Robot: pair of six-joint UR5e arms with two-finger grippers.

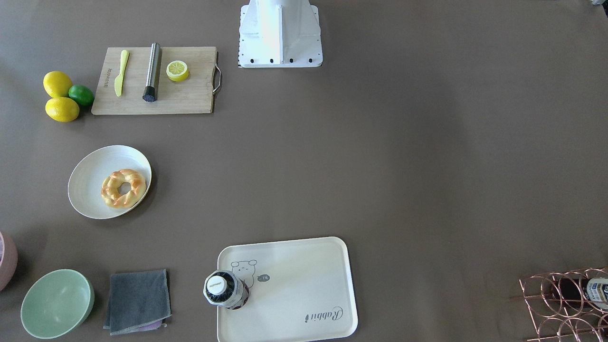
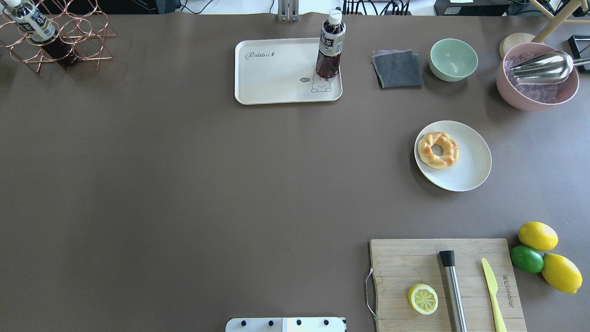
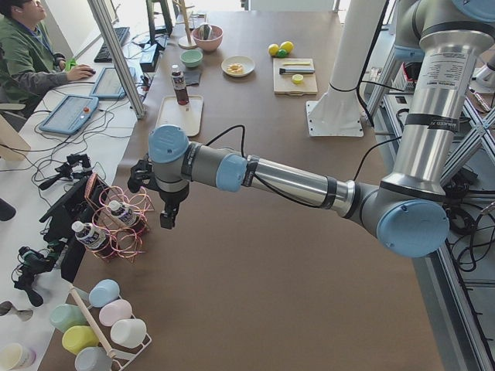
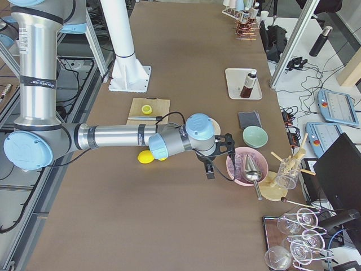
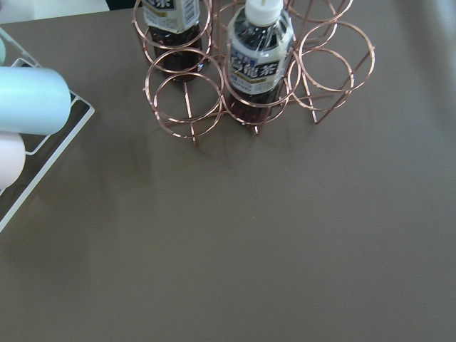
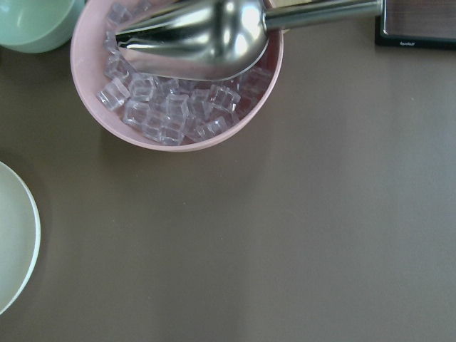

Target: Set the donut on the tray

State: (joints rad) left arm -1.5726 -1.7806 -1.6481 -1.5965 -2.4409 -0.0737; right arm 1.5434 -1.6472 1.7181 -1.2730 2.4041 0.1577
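The donut (image 1: 123, 188) is a braided golden ring that lies on a round white plate (image 1: 90, 175); it also shows in the overhead view (image 2: 438, 150). The cream tray (image 1: 294, 280) with the bear drawing and "Rabbit" script (image 2: 276, 74) bears an upright dark drink bottle (image 2: 330, 46) at one corner. My left gripper (image 3: 166, 216) hangs by the copper bottle rack (image 3: 116, 224), far from both. My right gripper (image 4: 210, 171) hangs beside the pink bowl of ice (image 4: 246, 166). Both show only in the side views, so I cannot tell whether they are open or shut.
A wooden cutting board (image 2: 415, 258) carries a lemon slice (image 2: 423, 299), a steel muddler and a yellow knife. Two lemons and a lime (image 2: 527, 258) lie beside it. A grey cloth (image 2: 397, 68) and a green bowl (image 2: 453, 59) sit near the tray.
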